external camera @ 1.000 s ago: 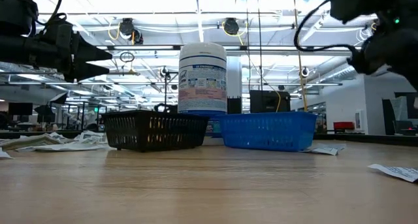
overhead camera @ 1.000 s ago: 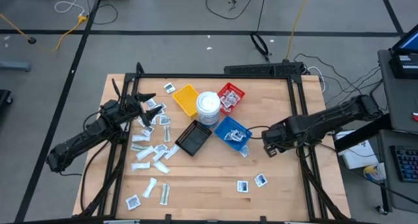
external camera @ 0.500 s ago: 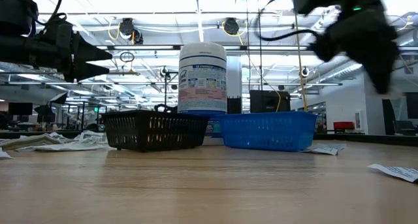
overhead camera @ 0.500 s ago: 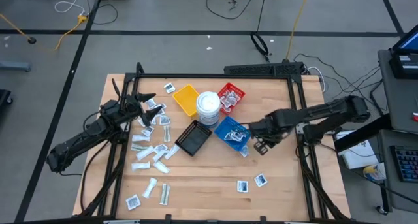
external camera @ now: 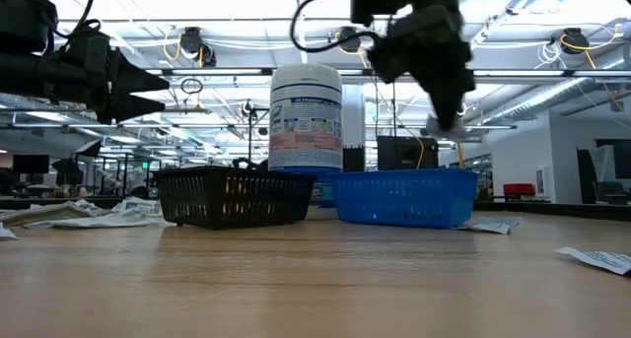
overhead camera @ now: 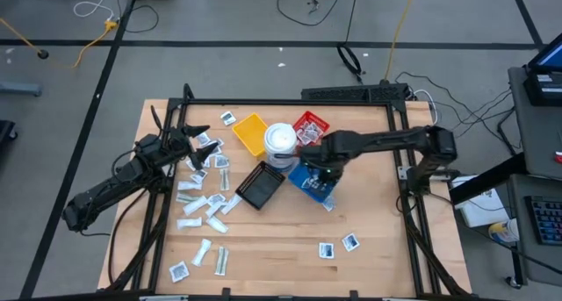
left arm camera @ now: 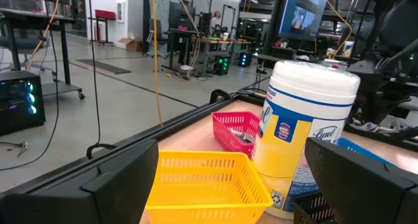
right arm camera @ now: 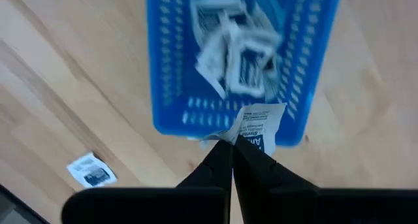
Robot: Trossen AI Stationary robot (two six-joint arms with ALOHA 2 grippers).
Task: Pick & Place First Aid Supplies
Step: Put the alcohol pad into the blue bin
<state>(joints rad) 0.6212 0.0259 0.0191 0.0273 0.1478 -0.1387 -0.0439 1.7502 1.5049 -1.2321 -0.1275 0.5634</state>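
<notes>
My right gripper [overhead camera: 321, 170] hangs over the blue tray [overhead camera: 309, 183], shut on a small white printed packet [right arm camera: 258, 128]. In the low view the gripper [external camera: 446, 119] sits above the tray's wall [external camera: 404, 196]. Several more packets lie inside the tray [right arm camera: 230, 54]. My left gripper [overhead camera: 198, 143] is open and hovers above the loose packets [overhead camera: 200, 204] strewn over the table's left side. Two square packets [overhead camera: 338, 245] lie flat near the table's near edge, and one [overhead camera: 327, 203] lies beside the blue tray. My right gripper pinches the white packet between its two fingers at one edge [right arm camera: 243, 136], coming from above and pointing down. The packet is lifted clear and juts out past the fingertips [external camera: 450, 131], over the near end of the blue tray [right arm camera: 163, 87].
A round white tub [overhead camera: 280, 143] stands in the middle, with a yellow tray [overhead camera: 249, 132], a red tray [overhead camera: 309, 129] and a black tray [overhead camera: 260, 185] around it. A black frame rail [overhead camera: 404, 152] runs along the table's right side. Bare wood lies toward the near right.
My right gripper has swung from beside the table's right edge toward the left, ending over the blue tray. My left arm has kept still.
</notes>
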